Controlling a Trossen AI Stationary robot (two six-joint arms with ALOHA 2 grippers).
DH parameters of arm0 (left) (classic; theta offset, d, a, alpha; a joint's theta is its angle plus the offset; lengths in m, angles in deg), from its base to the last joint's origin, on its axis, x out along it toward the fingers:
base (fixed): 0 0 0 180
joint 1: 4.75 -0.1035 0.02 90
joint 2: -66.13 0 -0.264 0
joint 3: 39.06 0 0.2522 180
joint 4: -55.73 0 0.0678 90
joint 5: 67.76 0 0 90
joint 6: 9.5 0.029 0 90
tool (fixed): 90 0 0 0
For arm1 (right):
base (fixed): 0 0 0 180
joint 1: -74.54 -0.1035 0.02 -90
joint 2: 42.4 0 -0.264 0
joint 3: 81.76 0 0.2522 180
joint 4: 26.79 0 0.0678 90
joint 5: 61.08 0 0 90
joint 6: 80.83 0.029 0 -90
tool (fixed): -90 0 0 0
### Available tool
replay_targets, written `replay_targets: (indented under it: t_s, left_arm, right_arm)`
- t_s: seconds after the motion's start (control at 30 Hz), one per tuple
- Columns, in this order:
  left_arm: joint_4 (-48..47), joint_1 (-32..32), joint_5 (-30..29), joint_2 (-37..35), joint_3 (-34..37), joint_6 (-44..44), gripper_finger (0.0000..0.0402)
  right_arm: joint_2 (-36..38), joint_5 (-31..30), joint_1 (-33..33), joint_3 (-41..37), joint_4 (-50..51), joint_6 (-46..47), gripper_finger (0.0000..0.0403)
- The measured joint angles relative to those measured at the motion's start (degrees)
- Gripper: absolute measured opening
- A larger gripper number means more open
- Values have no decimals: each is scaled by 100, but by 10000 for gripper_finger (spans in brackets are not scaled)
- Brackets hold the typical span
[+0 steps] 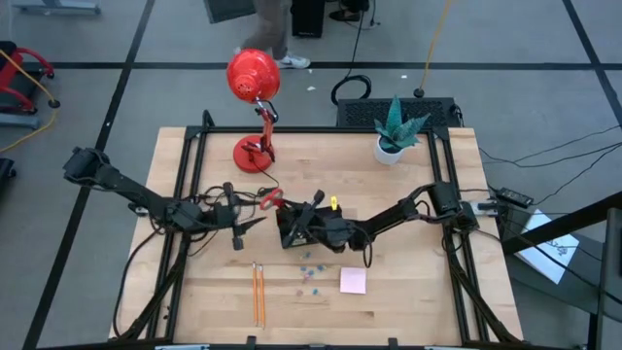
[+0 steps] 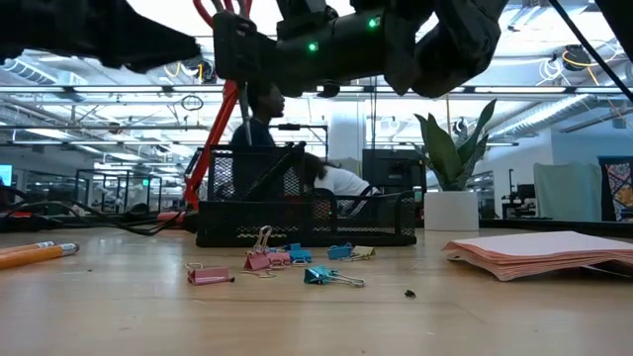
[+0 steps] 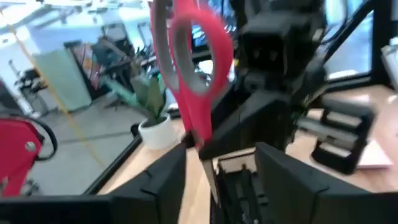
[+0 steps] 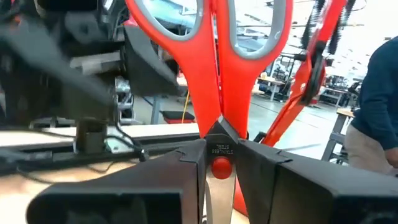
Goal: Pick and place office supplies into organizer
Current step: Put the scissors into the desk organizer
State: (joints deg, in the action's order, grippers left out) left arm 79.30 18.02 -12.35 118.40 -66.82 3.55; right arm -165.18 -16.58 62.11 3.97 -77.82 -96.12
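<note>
The red-handled scissors (image 1: 271, 199) hang in the air over the table's middle, just left of the black organizer (image 1: 309, 231). My right gripper (image 4: 221, 157) reaches in from the right and is shut on them. My left gripper (image 3: 217, 171) comes from the left and is open, with its fingertips by the scissors' handles; I see no touch. Two orange pencils (image 1: 259, 292), small clips (image 2: 297, 259) and a pink sticky pad (image 1: 353, 281) lie near the front edge. A small yellow piece (image 1: 333, 203) shows behind the organizer. My right gripper pinches the scissors at their pivot (image 4: 219, 148) between its two fingers. The fingers come roughly level from the table's right and lie along the scissors. The handles (image 4: 249, 37) stick out past the fingertips, and the scissors are lifted clear of the table.
A red desk lamp (image 1: 255, 87) stands at the far left and a potted plant (image 1: 394, 131) at the far right. Behind the table sits a large black box (image 1: 403, 107). A person (image 2: 259, 119) shows in the room beyond.
</note>
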Motion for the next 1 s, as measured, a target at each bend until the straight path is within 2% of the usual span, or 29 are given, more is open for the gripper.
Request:
replay_targets:
  t_s: [0.13, 0.27, 0.5, 0.77, 0.87, 1.0]
  left_arm:
    - [401, -241, 237, 546, -161, -162, 234]
    - [811, -390, 319, 930, -297, -155, 245]
    - [844, -565, 308, 1045, -603, -369, 246]
    - [766, -843, 317, 1043, -637, -848, 245]
    - [730, -898, 344, 1043, -637, -881, 230]
    - [692, -936, 490, 1043, -637, -888, 176]
  right_arm:
    - [2, -96, -9, 0, -20, 32, 54]
    - [0, -101, -13, 0, 21, -1, 54]
    - [0, -271, -46, -2, 34, -185, 54]
    - [0, -269, -44, -2, -7, -193, 54]
    - [0, -260, -48, -2, -20, -194, 54]
    - [0, -267, -44, -2, -10, -192, 54]
